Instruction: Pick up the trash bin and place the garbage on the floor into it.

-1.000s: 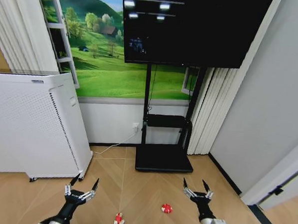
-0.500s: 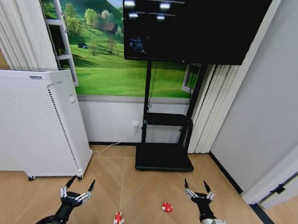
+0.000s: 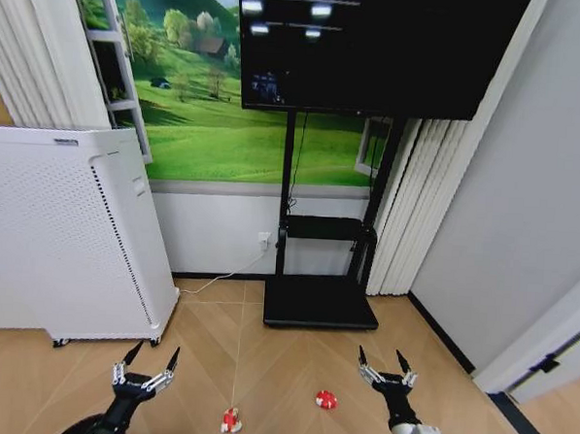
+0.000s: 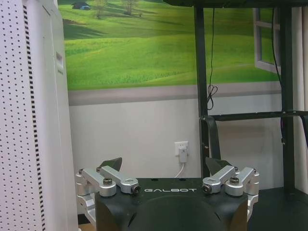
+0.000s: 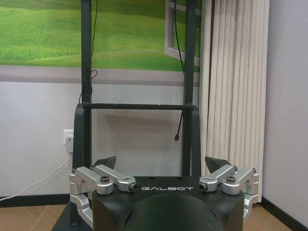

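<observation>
Red-and-white garbage scraps [image 3: 231, 421] [image 3: 326, 401] lie ungrasped at six o'clock, so left gripper [image 3: 145, 373] and right gripper [image 3: 380, 370] are held spread, empty

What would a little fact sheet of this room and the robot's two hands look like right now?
Left hand: open, held low above the floor, near the air purifier
Right hand: open, held low above the floor
Garbage: two red-and-white scraps on the wood floor, between the hands
Ahead: TV stand with dark screen
</observation>
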Controlling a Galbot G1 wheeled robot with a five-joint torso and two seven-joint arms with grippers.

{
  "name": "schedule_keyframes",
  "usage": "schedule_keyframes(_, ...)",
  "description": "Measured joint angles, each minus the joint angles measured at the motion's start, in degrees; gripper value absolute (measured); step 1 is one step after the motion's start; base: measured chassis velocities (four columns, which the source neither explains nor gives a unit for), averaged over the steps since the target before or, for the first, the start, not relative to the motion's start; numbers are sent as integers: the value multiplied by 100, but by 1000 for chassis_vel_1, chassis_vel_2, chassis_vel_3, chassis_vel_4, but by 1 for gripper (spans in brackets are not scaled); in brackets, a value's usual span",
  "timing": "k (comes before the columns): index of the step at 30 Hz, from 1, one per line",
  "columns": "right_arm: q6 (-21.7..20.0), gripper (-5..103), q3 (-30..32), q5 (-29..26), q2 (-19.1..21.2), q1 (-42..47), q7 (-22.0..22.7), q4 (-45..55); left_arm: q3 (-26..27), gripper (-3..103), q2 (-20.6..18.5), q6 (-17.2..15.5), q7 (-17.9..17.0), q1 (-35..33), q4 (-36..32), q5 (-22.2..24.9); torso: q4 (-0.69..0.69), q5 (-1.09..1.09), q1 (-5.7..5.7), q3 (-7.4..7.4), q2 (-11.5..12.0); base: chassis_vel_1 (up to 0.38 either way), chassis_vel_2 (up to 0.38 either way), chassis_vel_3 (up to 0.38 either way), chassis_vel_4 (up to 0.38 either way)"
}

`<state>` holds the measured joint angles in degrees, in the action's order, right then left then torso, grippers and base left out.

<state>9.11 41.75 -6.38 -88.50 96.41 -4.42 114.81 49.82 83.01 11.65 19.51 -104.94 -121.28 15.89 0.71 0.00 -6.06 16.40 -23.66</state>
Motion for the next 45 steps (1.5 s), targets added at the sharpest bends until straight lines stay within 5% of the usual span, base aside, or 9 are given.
schedule_keyframes(33, 32, 100, 15, 3, 3, -7, -8, -28, 81, 98, 163, 229, 13, -250, 99, 76, 0, 0, 255, -516, 771, 0, 0, 0, 0)
schedule_keyframes(45, 50, 100, 22, 6, 16, -37, -10, -57, 100, 99, 149, 152, -542, -278, 101, 128, 0, -1, 312, -665, 978, 0, 0, 0, 0)
